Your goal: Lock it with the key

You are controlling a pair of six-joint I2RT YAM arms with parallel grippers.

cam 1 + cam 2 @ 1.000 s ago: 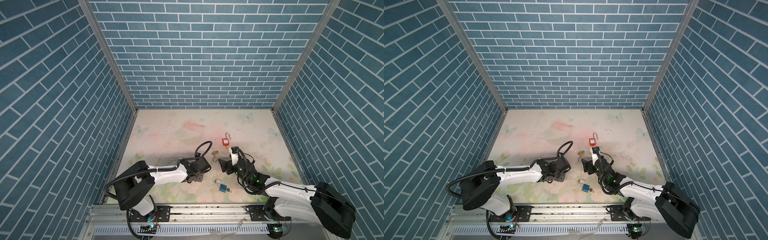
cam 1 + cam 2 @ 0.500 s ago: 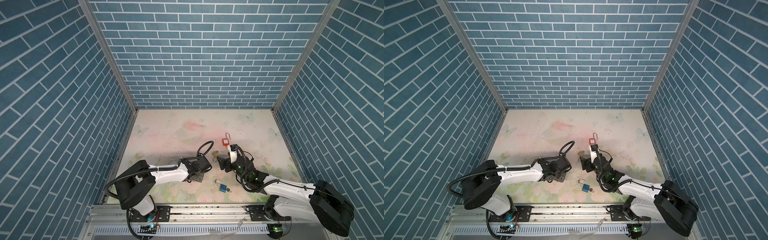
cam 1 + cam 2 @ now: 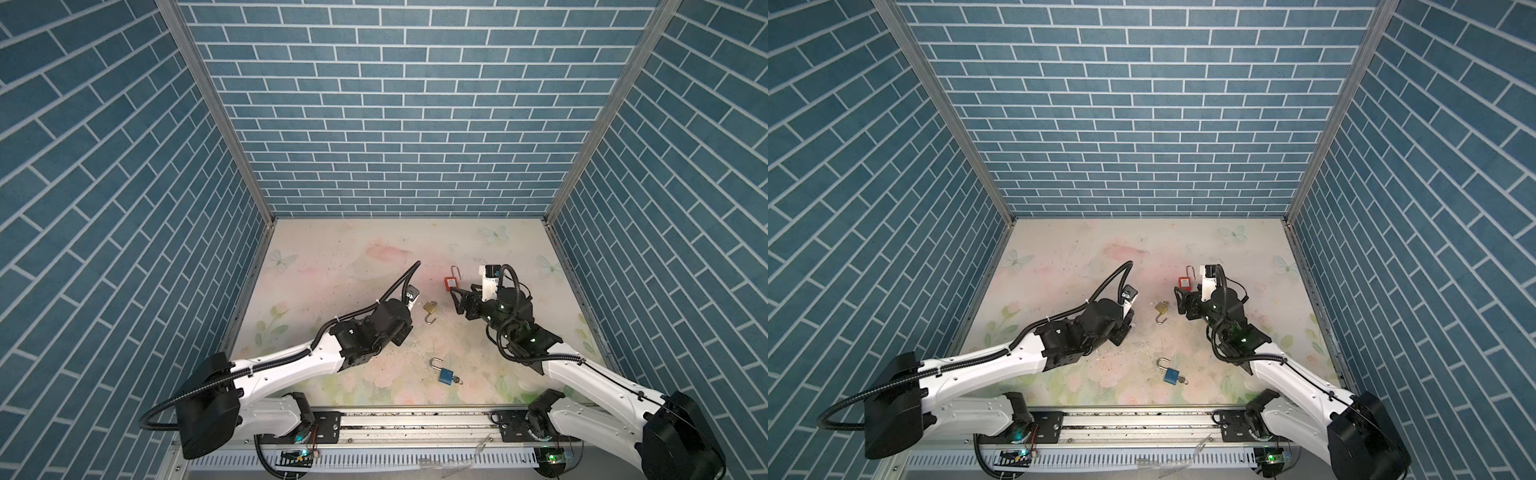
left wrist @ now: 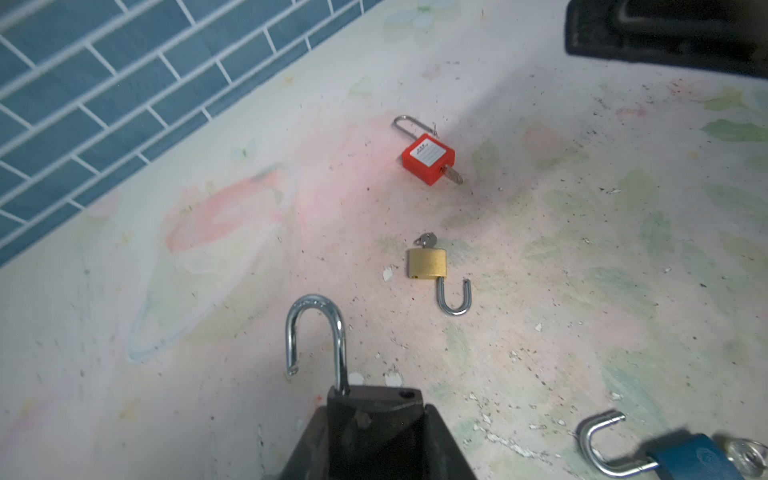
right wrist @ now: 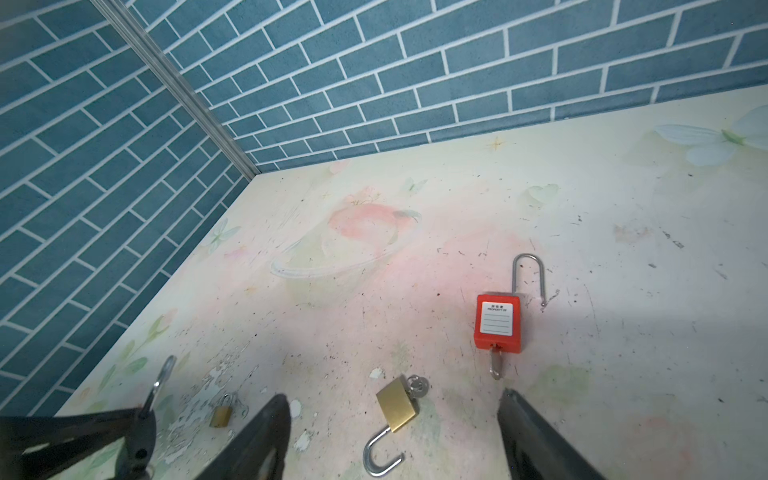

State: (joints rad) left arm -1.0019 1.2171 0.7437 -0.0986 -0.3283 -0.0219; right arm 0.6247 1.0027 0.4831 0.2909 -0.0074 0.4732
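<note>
My left gripper (image 4: 374, 419) is shut on a black padlock (image 4: 374, 403) whose silver shackle (image 4: 316, 332) stands open. A brass padlock (image 5: 397, 409) lies on the table with its shackle swung open and a key (image 5: 417, 385) in its base. My right gripper (image 5: 392, 399) hangs open well above the table, to the right of it, touching nothing. In both top views the brass padlock (image 3: 430, 308) (image 3: 1162, 308) lies between the left gripper (image 3: 401, 334) and the right gripper (image 3: 457, 301).
A red padlock (image 5: 498, 322) with a long open shackle and a key lies just beyond the right gripper. A blue padlock (image 3: 446, 375) with a key lies near the front edge. A small brass padlock (image 5: 220, 415) rests by the left gripper. Brick walls enclose three sides.
The left gripper's jaws have closed tighter on the black padlock. The right gripper has moved a little farther back, toward the red padlock, still open.
</note>
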